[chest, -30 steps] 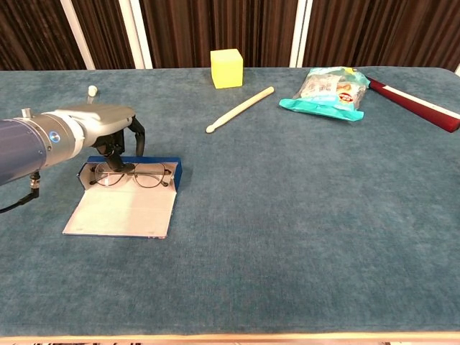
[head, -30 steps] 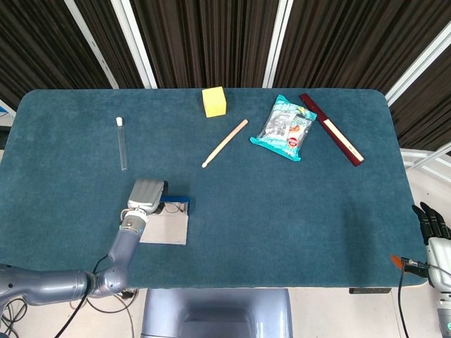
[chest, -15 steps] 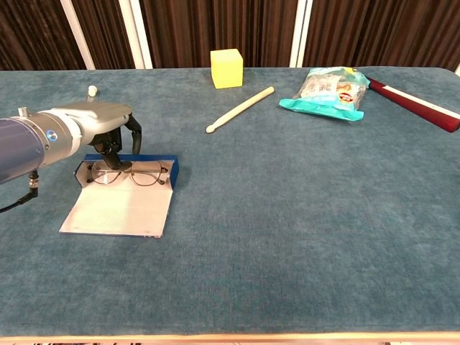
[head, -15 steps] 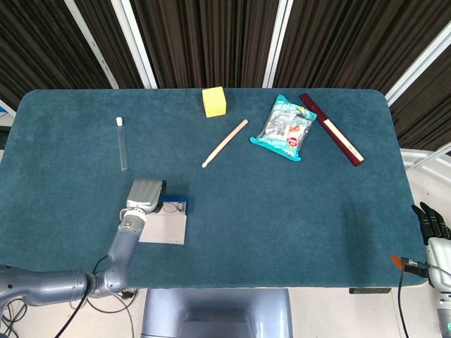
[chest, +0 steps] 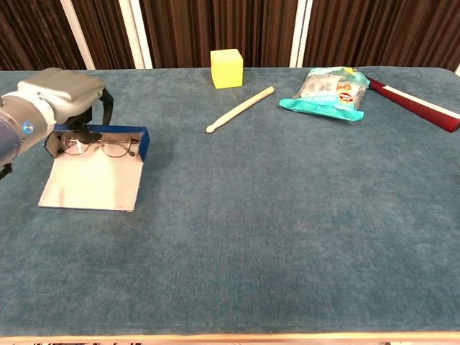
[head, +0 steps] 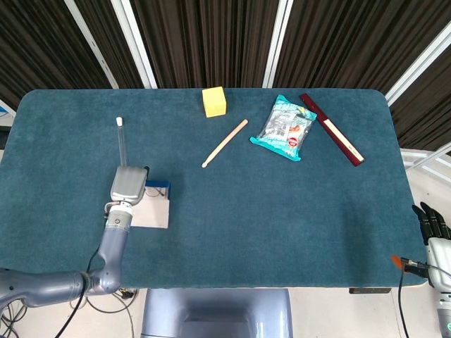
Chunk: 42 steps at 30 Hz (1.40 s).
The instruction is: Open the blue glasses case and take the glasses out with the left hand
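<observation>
Glasses case: the blue glasses case (chest: 100,162) hung open from the left hand just over the left part of the table (chest: 287,215), its pale lid flat toward the front edge and its blue tray standing behind it.
Glasses: the glasses (chest: 100,146) sat in the tray, thin-framed, lenses side by side; whether they rested on the tray floor or were lifted slightly could not be told.
Left hand: the left hand (chest: 61,90) hung over the left end of the tray, fingers (chest: 108,108) curled down at the glasses; whether it actually pinched the frame could not be told from either view.
Glass tube: a clear tube (head: 122,141) with a white cap lay just behind the left hand in the head view.
Yellow block: a yellow cube (chest: 226,68) stood near the far edge.
Wooden stick: a pale stick (chest: 240,109) lay slanted, right of the cube.
Snack bag: a teal packet (chest: 327,92) lay flat further right.
Red ruler: a dark red ruler (chest: 415,104) lay slanted just beside the packet.
Right hand: the right hand (head: 431,224) hung off the table's right edge, dark fingers pointing up and slightly apart, holding nothing.
</observation>
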Each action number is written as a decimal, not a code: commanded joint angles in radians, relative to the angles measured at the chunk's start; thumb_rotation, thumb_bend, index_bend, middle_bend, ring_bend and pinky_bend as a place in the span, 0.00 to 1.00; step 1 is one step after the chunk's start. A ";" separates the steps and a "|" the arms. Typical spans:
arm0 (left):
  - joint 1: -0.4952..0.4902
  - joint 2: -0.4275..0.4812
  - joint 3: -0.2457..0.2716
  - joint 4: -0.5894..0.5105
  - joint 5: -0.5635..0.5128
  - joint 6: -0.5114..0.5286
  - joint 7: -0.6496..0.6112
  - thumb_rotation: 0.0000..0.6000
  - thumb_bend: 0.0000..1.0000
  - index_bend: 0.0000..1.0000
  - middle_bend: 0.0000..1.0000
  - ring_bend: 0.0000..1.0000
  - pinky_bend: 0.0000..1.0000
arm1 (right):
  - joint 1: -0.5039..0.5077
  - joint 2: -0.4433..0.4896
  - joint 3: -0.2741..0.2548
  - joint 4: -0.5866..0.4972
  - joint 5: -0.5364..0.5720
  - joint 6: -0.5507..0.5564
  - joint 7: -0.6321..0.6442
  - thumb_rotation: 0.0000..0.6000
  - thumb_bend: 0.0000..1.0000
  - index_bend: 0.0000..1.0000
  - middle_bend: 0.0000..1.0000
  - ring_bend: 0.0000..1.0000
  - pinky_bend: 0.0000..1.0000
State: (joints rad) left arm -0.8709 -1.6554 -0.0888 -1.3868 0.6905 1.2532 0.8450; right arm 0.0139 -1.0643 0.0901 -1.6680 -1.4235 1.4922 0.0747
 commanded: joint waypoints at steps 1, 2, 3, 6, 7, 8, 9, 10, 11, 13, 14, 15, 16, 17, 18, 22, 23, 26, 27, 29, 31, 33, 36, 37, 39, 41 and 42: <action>0.018 -0.004 0.033 0.027 0.043 0.011 0.025 1.00 0.38 0.61 1.00 0.97 1.00 | 0.000 0.000 0.000 0.000 0.000 0.001 0.000 1.00 0.17 0.00 0.00 0.00 0.19; 0.023 -0.005 0.037 0.032 0.052 0.009 0.025 1.00 0.38 0.61 1.00 0.97 1.00 | 0.000 0.000 0.000 0.000 0.000 0.001 0.001 1.00 0.17 0.00 0.00 0.00 0.19; 0.029 -0.005 0.038 0.035 0.054 0.005 0.023 1.00 0.38 0.61 1.00 0.97 1.00 | 0.000 0.000 0.000 0.000 -0.001 0.001 0.001 1.00 0.17 0.00 0.00 0.00 0.19; 0.038 -0.006 0.033 0.039 0.057 -0.005 0.024 1.00 0.38 0.62 1.00 0.97 1.00 | -0.001 0.000 0.000 0.000 -0.001 0.002 0.001 1.00 0.17 0.00 0.00 0.00 0.19; 0.041 -0.006 0.032 0.041 0.059 -0.008 0.027 1.00 0.38 0.62 1.00 0.97 1.00 | -0.001 0.000 0.000 0.000 0.000 0.001 0.001 1.00 0.17 0.00 0.00 0.00 0.19; 0.044 -0.006 0.030 0.042 0.060 -0.011 0.029 1.00 0.38 0.62 1.00 0.97 1.00 | -0.001 0.000 0.000 0.000 0.000 0.001 0.000 1.00 0.17 0.00 0.00 0.00 0.19; 0.045 -0.006 0.029 0.043 0.062 -0.012 0.030 1.00 0.38 0.62 1.00 0.97 1.00 | -0.001 0.000 0.000 0.000 0.000 0.002 0.001 1.00 0.17 0.00 0.00 0.00 0.19; 0.047 -0.005 0.026 0.043 0.064 -0.013 0.032 1.00 0.38 0.62 1.00 0.97 1.00 | -0.001 -0.001 0.000 0.000 0.000 0.001 0.001 1.00 0.17 0.00 0.00 0.00 0.19; 0.049 -0.005 0.022 0.044 0.066 -0.013 0.033 1.00 0.38 0.62 1.00 0.97 1.00 | 0.000 -0.001 0.000 0.000 0.000 0.001 0.001 1.00 0.17 0.00 0.00 0.00 0.19; 0.053 -0.005 0.016 0.044 0.072 -0.014 0.035 1.00 0.38 0.62 1.00 0.97 1.00 | 0.000 -0.001 0.000 0.000 0.000 0.001 0.000 1.00 0.17 0.00 0.00 0.00 0.19; 0.054 -0.004 0.014 0.044 0.074 -0.013 0.036 1.00 0.38 0.62 1.00 0.97 1.00 | -0.001 -0.001 0.000 0.000 0.000 0.001 0.001 1.00 0.17 0.00 0.00 0.00 0.19; 0.056 -0.004 0.011 0.044 0.077 -0.013 0.037 1.00 0.38 0.63 1.00 0.97 1.00 | -0.001 -0.001 0.000 0.001 0.000 0.001 0.001 1.00 0.17 0.00 0.00 0.00 0.19; 0.058 -0.003 0.006 0.043 0.079 -0.011 0.037 1.00 0.38 0.63 1.00 0.97 1.00 | -0.001 0.000 0.000 0.000 0.000 0.001 0.001 1.00 0.17 0.00 0.00 0.00 0.19; 0.059 -0.001 -0.001 0.041 0.081 -0.010 0.035 1.00 0.38 0.63 1.00 0.97 1.00 | -0.001 0.000 0.000 0.000 -0.001 0.002 0.001 1.00 0.17 0.00 0.00 0.00 0.19; 0.060 0.000 -0.011 0.039 0.084 -0.006 0.030 1.00 0.38 0.63 1.00 0.97 1.00 | -0.001 0.000 0.000 0.000 -0.001 0.002 0.002 1.00 0.17 0.00 0.00 0.00 0.19; 0.064 0.006 -0.031 0.038 0.106 0.008 0.021 1.00 0.38 0.63 1.00 0.97 1.00 | -0.001 -0.001 0.000 0.000 -0.002 0.001 0.002 1.00 0.17 0.00 0.00 0.00 0.19; 0.065 0.008 -0.032 0.039 0.110 0.008 0.020 1.00 0.38 0.63 1.00 0.97 1.00 | -0.001 0.000 -0.001 0.000 -0.002 0.001 0.002 1.00 0.17 0.00 0.00 0.00 0.19; 0.071 0.009 -0.035 0.041 0.117 0.008 0.020 1.00 0.38 0.63 1.00 0.97 1.00 | -0.001 -0.001 0.000 0.000 -0.003 0.002 0.002 1.00 0.17 0.00 0.00 0.00 0.19; 0.074 0.007 -0.034 0.043 0.121 0.008 0.020 1.00 0.38 0.63 1.00 0.97 1.00 | -0.001 -0.001 0.000 0.000 -0.003 0.003 0.002 1.00 0.17 0.00 0.00 0.00 0.19; 0.079 0.005 -0.032 0.046 0.127 0.009 0.019 1.00 0.38 0.63 1.00 0.97 1.00 | -0.001 -0.001 0.000 0.000 -0.002 0.004 0.002 1.00 0.17 0.00 0.00 0.00 0.19; 0.084 0.002 -0.027 0.054 0.142 0.010 0.020 1.00 0.38 0.63 1.00 0.97 1.00 | -0.001 -0.001 0.000 0.000 -0.003 0.003 0.002 1.00 0.17 0.00 0.00 0.00 0.19; 0.088 0.000 -0.027 0.060 0.155 0.010 0.017 1.00 0.38 0.63 1.00 0.97 1.00 | -0.001 -0.001 0.000 0.000 -0.002 0.003 0.002 1.00 0.17 0.00 0.00 0.00 0.19; 0.090 0.000 -0.035 0.064 0.167 0.007 0.011 1.00 0.38 0.63 1.00 0.97 1.00 | -0.001 -0.001 0.000 0.000 -0.001 0.003 0.001 1.00 0.17 0.00 0.00 0.00 0.19; 0.090 0.000 -0.038 0.066 0.169 0.007 0.010 1.00 0.38 0.63 1.00 0.97 1.00 | -0.001 -0.001 0.000 0.000 -0.001 0.002 0.001 1.00 0.17 0.00 0.00 0.00 0.19; 0.092 0.001 -0.048 0.066 0.169 0.003 0.005 1.00 0.38 0.63 1.00 0.97 1.00 | -0.001 -0.001 0.000 0.000 -0.002 0.002 0.001 1.00 0.17 0.00 0.00 0.00 0.19; 0.095 0.002 -0.054 0.063 0.161 -0.005 0.007 1.00 0.38 0.63 1.00 0.97 1.00 | -0.001 -0.001 0.000 0.000 -0.002 0.002 0.001 1.00 0.17 0.00 0.00 0.00 0.19; 0.097 0.002 -0.056 0.062 0.157 -0.008 0.009 1.00 0.38 0.63 1.00 0.97 1.00 | -0.001 -0.001 0.000 0.000 -0.002 0.002 0.001 1.00 0.17 0.00 0.00 0.00 0.19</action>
State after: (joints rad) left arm -0.7758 -1.6538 -0.1424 -1.3237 0.8501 1.2471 0.8524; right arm 0.0128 -1.0650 0.0900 -1.6683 -1.4257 1.4946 0.0762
